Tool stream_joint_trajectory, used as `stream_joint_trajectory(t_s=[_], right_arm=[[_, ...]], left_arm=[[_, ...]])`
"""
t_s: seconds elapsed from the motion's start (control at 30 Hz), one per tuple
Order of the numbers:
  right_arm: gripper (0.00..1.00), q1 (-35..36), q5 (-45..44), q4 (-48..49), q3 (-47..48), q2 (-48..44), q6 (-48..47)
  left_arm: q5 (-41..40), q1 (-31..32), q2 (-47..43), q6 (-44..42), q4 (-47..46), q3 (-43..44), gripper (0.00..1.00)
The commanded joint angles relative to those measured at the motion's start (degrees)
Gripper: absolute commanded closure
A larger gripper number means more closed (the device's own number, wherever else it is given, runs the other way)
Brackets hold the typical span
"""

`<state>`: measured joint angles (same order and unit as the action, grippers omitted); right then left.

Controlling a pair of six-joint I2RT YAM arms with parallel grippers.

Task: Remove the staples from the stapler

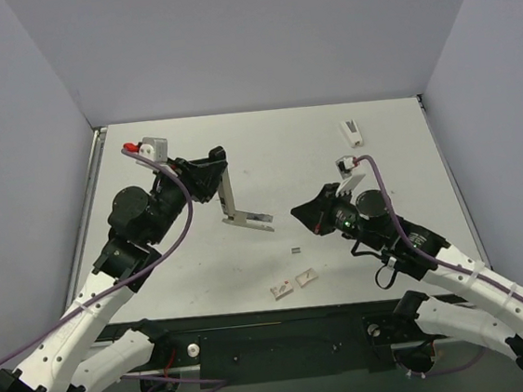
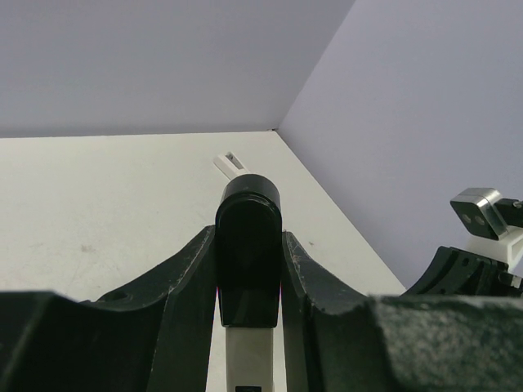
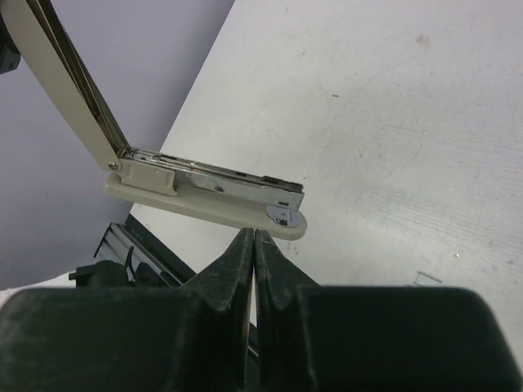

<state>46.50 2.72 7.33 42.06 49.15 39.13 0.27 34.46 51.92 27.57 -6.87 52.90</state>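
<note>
Newbie: left gripper [image 1: 217, 171] first, how wide is it and what's it got?

Regular: jaws parted about a third of the way, clamped on the black end of the stapler [image 1: 226, 200], on its raised arm. Its wrist cam shows that best, with the black end wedged right between the two fingers [image 2: 302, 278]. The right gripper [image 1: 296, 213] is closed all the way with nothing in it.

Newbie: and where's the stapler versus those two?

Regular: folded out like an L. The base hangs level in the air at about 5 o'clock from the left gripper. Its free end points at the right gripper, which sits just beside it at 3 o'clock, with a small gap in the overhead. And the staples [image 1: 296, 249], a tiny dark strip, lie on the table at 6 o'clock from the right fingertips, apart from the stapler.

Newbie: anything one cam catches that another misses?

Regular: right wrist cam shows the shiny metal channel along the base. Both it and the overhead show the staples, but only the overhead shows two small white tiles [image 1: 282, 289] nearer the front edge.
</note>
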Motion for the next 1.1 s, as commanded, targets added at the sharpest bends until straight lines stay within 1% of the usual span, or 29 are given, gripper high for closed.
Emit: stream_joint_trajectory(t_s=[0.0, 0.2, 0.27, 0.3, 0.37, 0.67, 0.9, 1.0, 1.07], right_arm=[[1.00, 1.5, -1.2, -4.9, -2.0, -3.7, -0.4], [1.00, 5.8, -1.2, -3.7, -5.5, -4.9, 3.2], [1.00, 8.4, -2.5, -2.7, -6.3, -4.6, 4.0], [1.00, 9.9, -4.5, -2.2, -6.7, -4.1, 4.5], [1.00, 11.2, -6.0, -1.0, -7.3, -2.9, 5.8], [1.00, 12.0, -8.2, 4.4, -8.3, 0.9, 12.1], [1.00, 12.7, -9.4, 5.8, -5.8, 4.0, 11.6], [1.00, 12.7, -11.1, 4.4, -2.6, 5.4, 8.7], [1.00, 12.7, -12.0, 3.3, -0.5, 6.1, 6.5]], left_arm=[[-1.4, 0.0, -2.3, 3.4, -3.4, 1.5, 1.00], [-2.5, 0.2, -3.8, 7.3, -3.1, 0.2, 1.00], [-3.2, 0.3, -4.5, 8.4, -2.5, -0.1, 1.00], [-3.5, 0.2, -4.3, 9.1, -2.2, -0.3, 1.00], [-4.0, 0.2, -4.8, 10.4, -1.3, -0.4, 1.00], [-7.7, 0.3, -7.4, 16.1, 4.8, -0.3, 1.00], [-8.8, 0.4, -8.9, 19.6, 6.8, -1.2, 1.00], [-7.7, 0.4, -9.0, 20.8, 6.8, -1.5, 1.00], [-6.7, 0.4, -9.3, 21.4, 9.2, -1.5, 1.00]])
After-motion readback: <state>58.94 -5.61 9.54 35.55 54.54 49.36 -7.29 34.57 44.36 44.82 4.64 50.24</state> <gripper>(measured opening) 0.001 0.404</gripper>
